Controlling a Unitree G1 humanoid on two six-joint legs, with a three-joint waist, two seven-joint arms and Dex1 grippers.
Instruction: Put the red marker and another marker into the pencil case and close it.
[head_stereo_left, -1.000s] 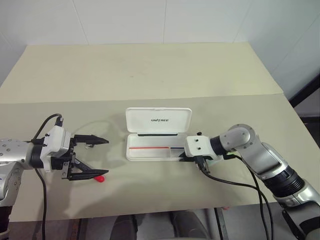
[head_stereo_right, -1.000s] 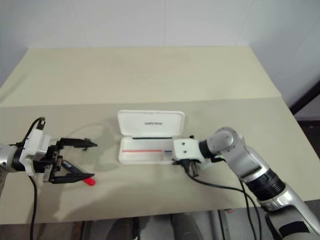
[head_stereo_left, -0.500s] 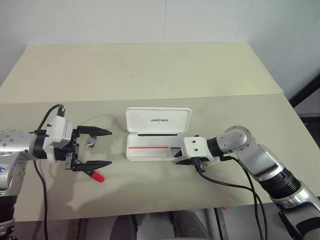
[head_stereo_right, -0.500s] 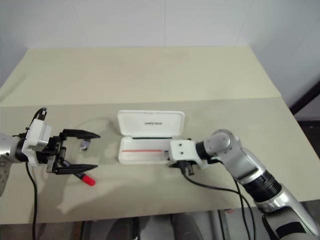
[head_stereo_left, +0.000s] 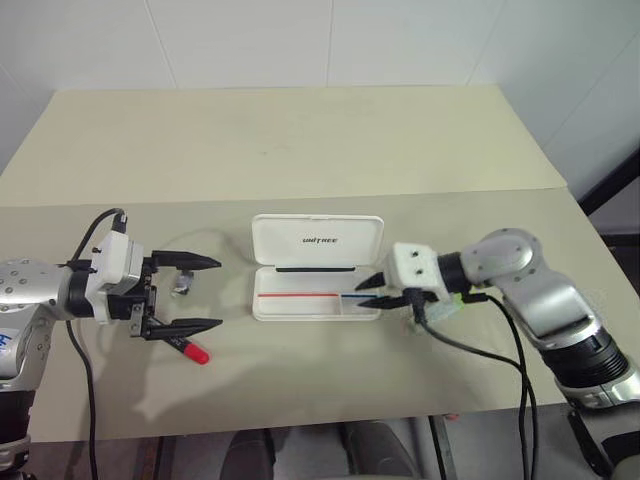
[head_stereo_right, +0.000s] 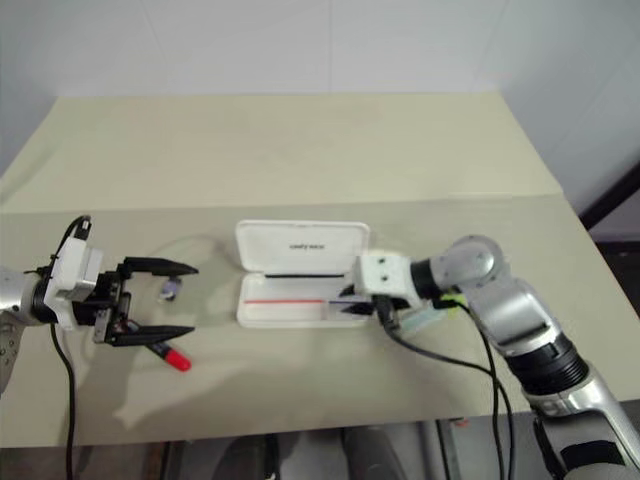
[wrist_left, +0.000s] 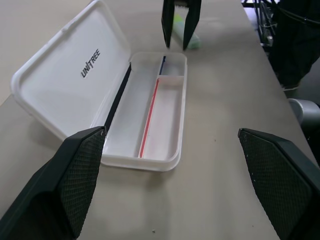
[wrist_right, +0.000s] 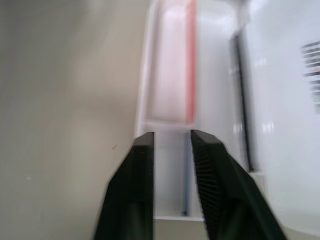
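Open pencil case (head_stereo_left: 316, 280) mid-table, both markers outside it, neither gripper holding anything.

Case lies with lid folded back flat, tray toward the robot, red and blue stripes showing inside, tray empty. Right gripper (head_stereo_left: 372, 291) sits at the tray's right end, fingers (wrist_right: 140, 185) slightly parted with a narrow gap, nothing between them, tips over the end of the tray. Green highlighter (wrist_left: 177, 31) lies on the table (head_stereo_left: 300, 150) just past that end of the case, behind the right gripper's fingers in the left wrist view. Left gripper (head_stereo_left: 206, 293) is well left of the case, jaws spread wide and empty, pointing toward it. Red marker (head_stereo_left: 188, 348) lies on the table just under the lower left finger, red cap toward the robot. A small grey object (head_stereo_left: 181, 289) sits between the left fingers' line, identity unclear.
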